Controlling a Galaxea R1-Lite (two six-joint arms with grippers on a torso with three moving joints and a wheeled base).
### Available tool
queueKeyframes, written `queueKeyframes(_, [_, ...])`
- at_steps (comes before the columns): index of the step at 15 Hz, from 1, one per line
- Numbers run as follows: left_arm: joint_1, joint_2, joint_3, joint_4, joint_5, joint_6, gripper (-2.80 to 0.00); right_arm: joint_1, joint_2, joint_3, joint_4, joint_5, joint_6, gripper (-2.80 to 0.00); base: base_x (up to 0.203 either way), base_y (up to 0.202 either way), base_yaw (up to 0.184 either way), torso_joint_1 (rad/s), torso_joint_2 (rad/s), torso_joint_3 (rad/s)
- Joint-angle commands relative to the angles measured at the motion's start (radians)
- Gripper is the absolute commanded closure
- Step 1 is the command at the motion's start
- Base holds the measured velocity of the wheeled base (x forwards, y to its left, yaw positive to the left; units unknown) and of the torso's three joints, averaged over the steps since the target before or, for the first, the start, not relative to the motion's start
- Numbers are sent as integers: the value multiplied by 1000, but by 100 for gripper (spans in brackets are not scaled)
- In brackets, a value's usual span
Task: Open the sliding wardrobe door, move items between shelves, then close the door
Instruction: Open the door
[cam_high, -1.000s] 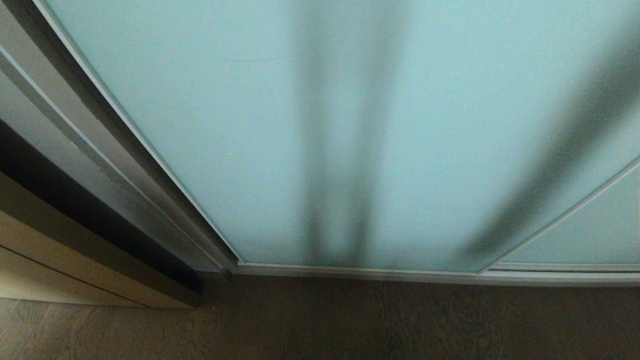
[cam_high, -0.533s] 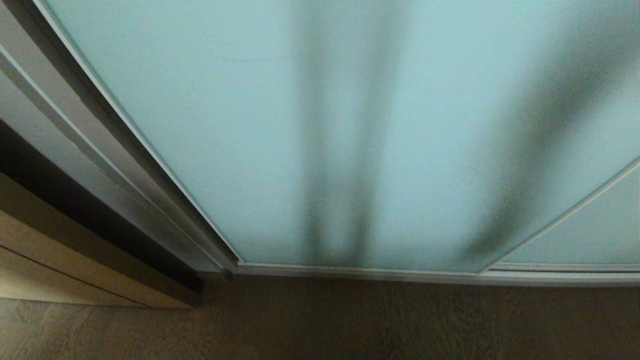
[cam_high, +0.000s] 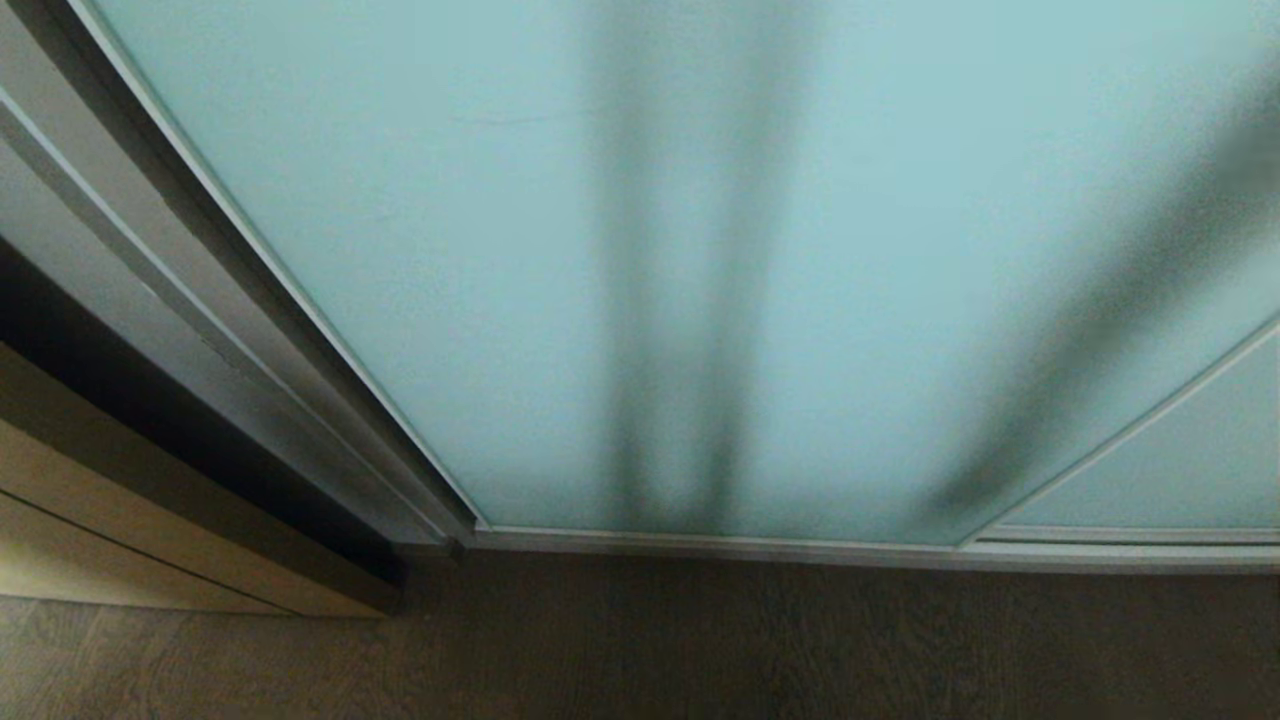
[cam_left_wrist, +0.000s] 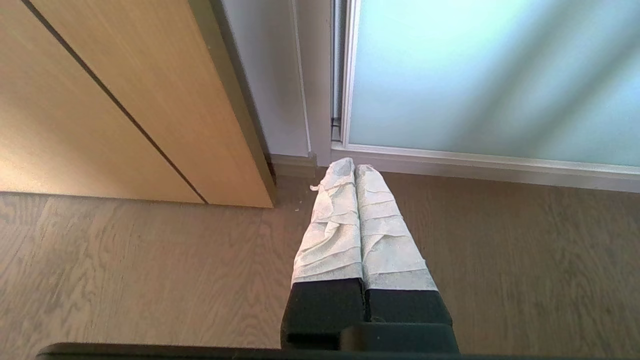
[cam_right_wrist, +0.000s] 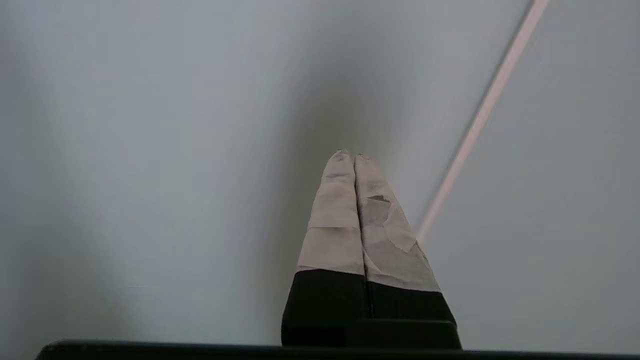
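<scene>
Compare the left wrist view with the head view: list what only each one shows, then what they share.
Only the left wrist view: the left gripper, jaws shut, hanging over the floor near the door's bottom corner. Only the head view: a second glass panel at lower right. Both: the sliding wardrobe door, shut, the tan cabinet front and the wooden floor.

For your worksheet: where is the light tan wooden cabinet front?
In the head view, the cabinet front sits low on the left, beside the sliding wardrobe door.
</scene>
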Motion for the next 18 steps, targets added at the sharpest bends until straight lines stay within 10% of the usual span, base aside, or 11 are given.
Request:
queueKeyframes(1, [0, 1, 0, 0, 0, 0, 0, 94, -202, 229, 166, -41, -34, 0, 0, 0, 0, 0, 0, 0])
queueKeyframes(8, [0, 1, 0, 0, 0, 0, 0, 247, -464, 541, 356, -99, -26, 0, 0, 0, 0, 0, 0, 0])
queueKeyframes(12, [0, 1, 0, 0, 0, 0, 0, 252, -487, 762, 102, -140, 13, 0, 0, 0, 0, 0, 0, 0])
queueKeyframes(14, [0, 1, 0, 0, 1, 0, 0, 253, -487, 756, 190, -202, 35, 0, 0, 0, 0, 0, 0, 0])
queueKeyframes(18, [0, 2, 0, 0, 0, 0, 0, 253, -487, 755, 235, -186, -129, 0, 0, 0, 0, 0, 0, 0])
